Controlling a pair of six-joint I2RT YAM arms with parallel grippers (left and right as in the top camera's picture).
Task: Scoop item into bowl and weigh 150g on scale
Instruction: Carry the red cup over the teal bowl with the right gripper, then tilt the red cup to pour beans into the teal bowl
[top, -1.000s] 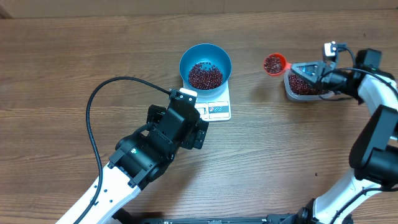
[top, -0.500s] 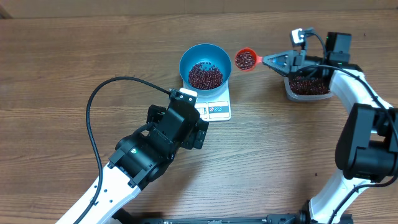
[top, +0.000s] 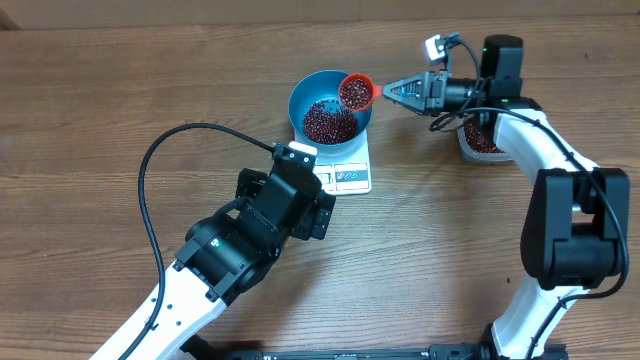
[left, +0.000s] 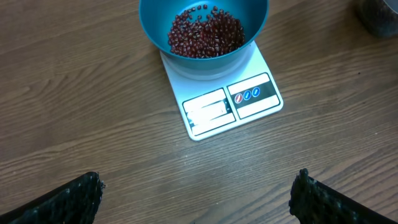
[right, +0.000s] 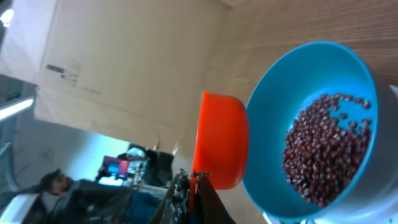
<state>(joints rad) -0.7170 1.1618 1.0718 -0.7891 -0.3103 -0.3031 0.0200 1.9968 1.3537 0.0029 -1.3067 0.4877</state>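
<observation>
The blue bowl (top: 298, 95) stands on the white scale (top: 350, 178) and holds a layer of dark red-brown beans (top: 328, 122). My right gripper (top: 392, 91) is shut on the handle of an orange scoop (top: 357, 91), which hovers over the bowl's right rim with beans in it. In the right wrist view the scoop (right: 221, 140) shows from outside, against the bowl's edge (right: 273, 112). My left gripper (left: 198, 199) stands open over bare wood, short of the scale (left: 205, 112), with nothing between its fingers (left: 81, 196).
A clear plastic tub (top: 478, 140) of beans sits to the right of the scale, partly hidden under my right arm. A black cable (top: 150, 200) loops across the table left of my left arm.
My right arm has carried the loaded scoop leftward from beside the tub to over the bowl's right rim. The left arm has not moved.
</observation>
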